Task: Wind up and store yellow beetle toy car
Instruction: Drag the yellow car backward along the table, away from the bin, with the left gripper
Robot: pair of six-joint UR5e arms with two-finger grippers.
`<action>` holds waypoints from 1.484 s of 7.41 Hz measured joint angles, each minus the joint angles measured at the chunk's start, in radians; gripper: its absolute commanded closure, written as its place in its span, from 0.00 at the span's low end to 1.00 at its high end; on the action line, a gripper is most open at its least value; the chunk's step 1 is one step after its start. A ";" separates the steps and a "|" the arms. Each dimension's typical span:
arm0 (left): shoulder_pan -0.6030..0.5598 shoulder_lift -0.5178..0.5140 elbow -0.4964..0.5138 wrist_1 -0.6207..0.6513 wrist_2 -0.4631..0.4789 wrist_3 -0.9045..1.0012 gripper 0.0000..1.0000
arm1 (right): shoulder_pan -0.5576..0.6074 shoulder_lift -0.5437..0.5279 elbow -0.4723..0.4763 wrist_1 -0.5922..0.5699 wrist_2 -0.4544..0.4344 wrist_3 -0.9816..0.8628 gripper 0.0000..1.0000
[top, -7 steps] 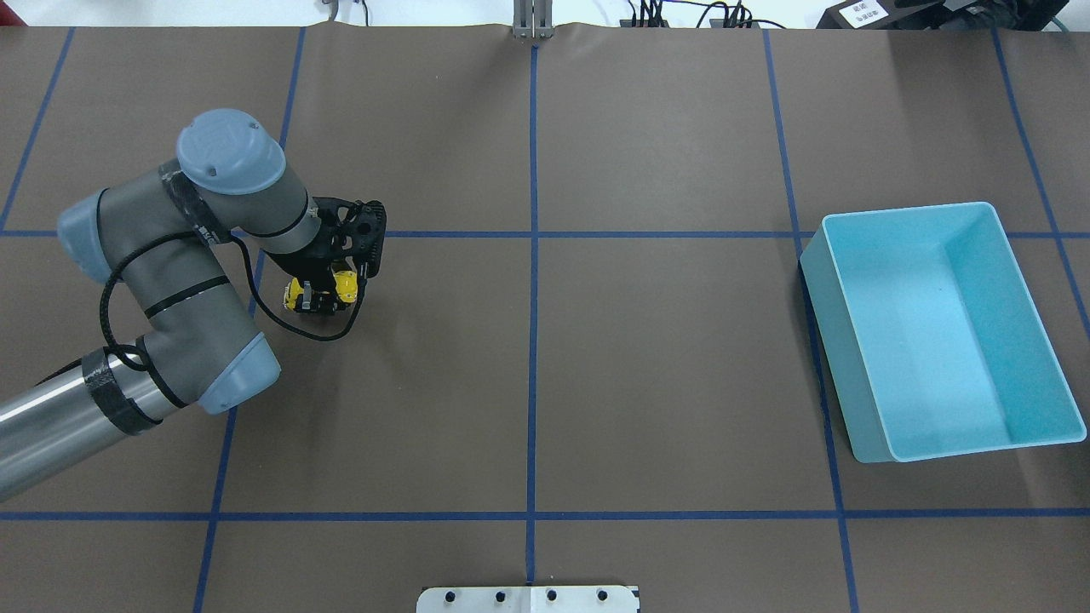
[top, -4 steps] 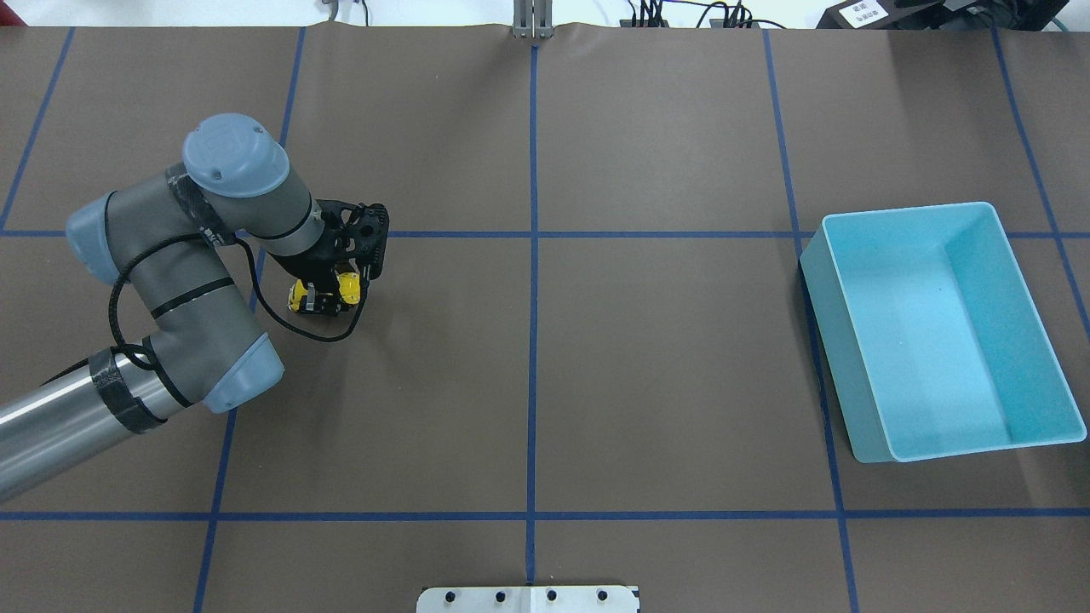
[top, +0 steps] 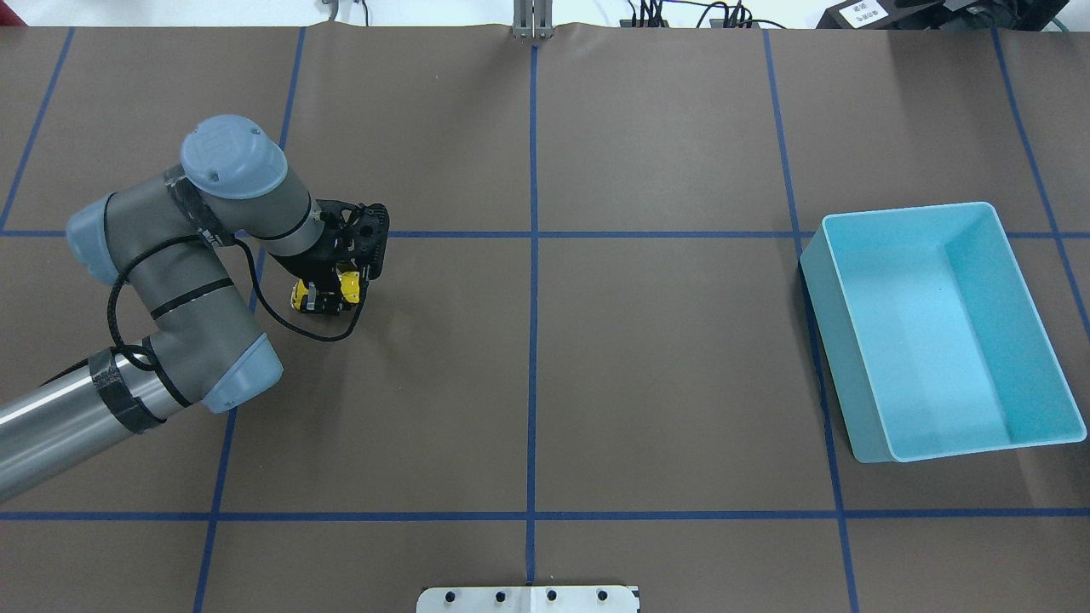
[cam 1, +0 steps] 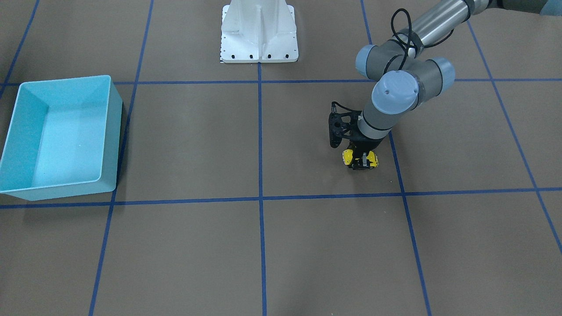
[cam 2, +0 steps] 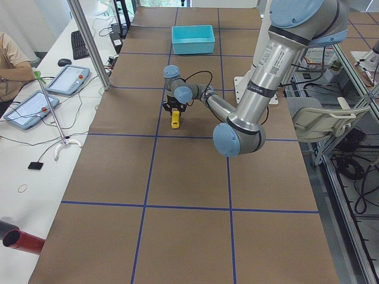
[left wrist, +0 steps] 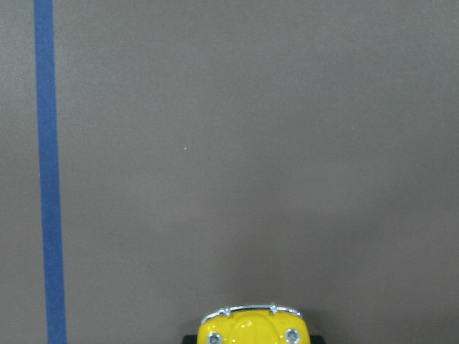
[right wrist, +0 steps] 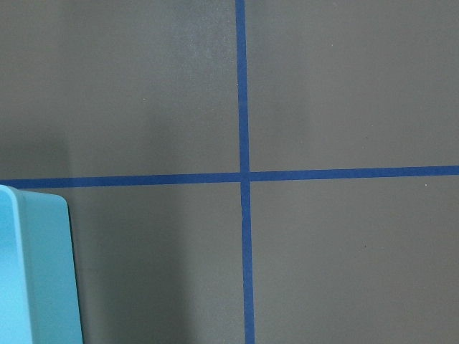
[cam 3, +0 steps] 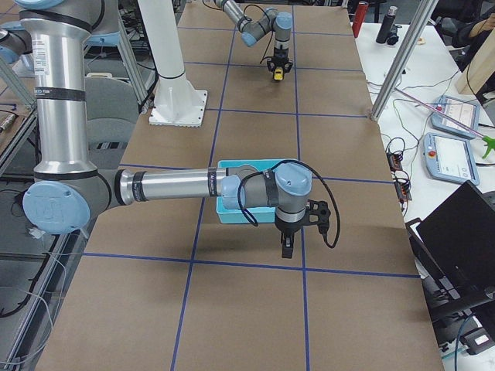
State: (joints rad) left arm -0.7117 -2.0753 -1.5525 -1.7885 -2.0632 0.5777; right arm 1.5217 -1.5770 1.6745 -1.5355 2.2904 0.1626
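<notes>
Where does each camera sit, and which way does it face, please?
Front-facing: across the table, facing the robot's base; left gripper clamps toy car.
Overhead: behind the robot, looking forward and down; left arm, bin.
Exterior left: table's left end; left arm near.
Exterior right: opposite end; right arm near.
Left wrist: down at the car's front; no arm.
Right wrist: down at bin's corner; no arm.
Shared: front-facing and overhead both show car and bin.

Desk: uniform brown covering with a grid of blue tape lines. Toy car: bright yellow body, silver bumper and headlight trim. Bin: light blue inside and out. Left gripper: black. Left arm: grey, pale blue joint caps.
</notes>
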 measured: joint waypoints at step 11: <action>-0.004 0.094 -0.021 -0.085 -0.001 0.007 1.00 | 0.000 -0.002 -0.001 -0.002 -0.005 0.002 0.00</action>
State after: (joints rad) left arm -0.7161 -1.9812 -1.5734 -1.8730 -2.0643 0.5843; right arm 1.5217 -1.5786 1.6736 -1.5371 2.2857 0.1642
